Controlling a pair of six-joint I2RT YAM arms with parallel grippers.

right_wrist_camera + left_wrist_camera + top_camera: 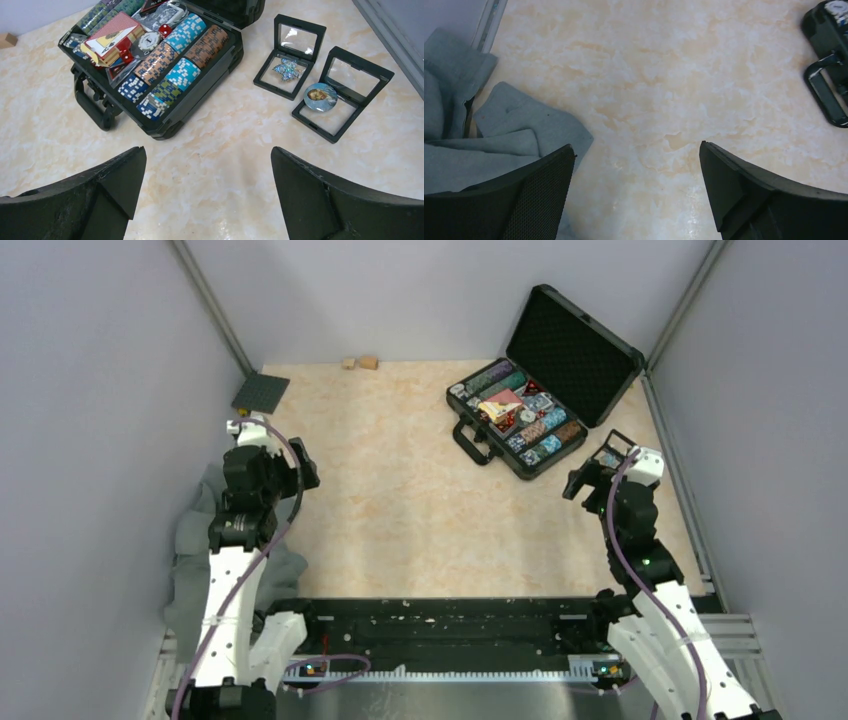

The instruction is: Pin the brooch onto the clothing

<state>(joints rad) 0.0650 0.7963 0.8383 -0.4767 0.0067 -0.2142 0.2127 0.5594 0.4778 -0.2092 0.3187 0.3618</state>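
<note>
The clothing (195, 550) is a crumpled grey heap at the table's left edge, partly under my left arm; in the left wrist view the clothing (514, 120) lies beside the left finger. A sparkly brooch (286, 68) and a round portrait brooch (320, 94) each rest in an open black display case at the right. My left gripper (303, 466) (635, 146) is open over bare tabletop. My right gripper (582, 483) (208, 149) is open too, empty, short of the cases.
An open black case of poker chips and cards (520, 420) (155, 65) sits at the back right, its handle (824, 90) facing left. A dark square pad (260, 393) and two small wooden blocks (358, 363) lie by the back wall.
</note>
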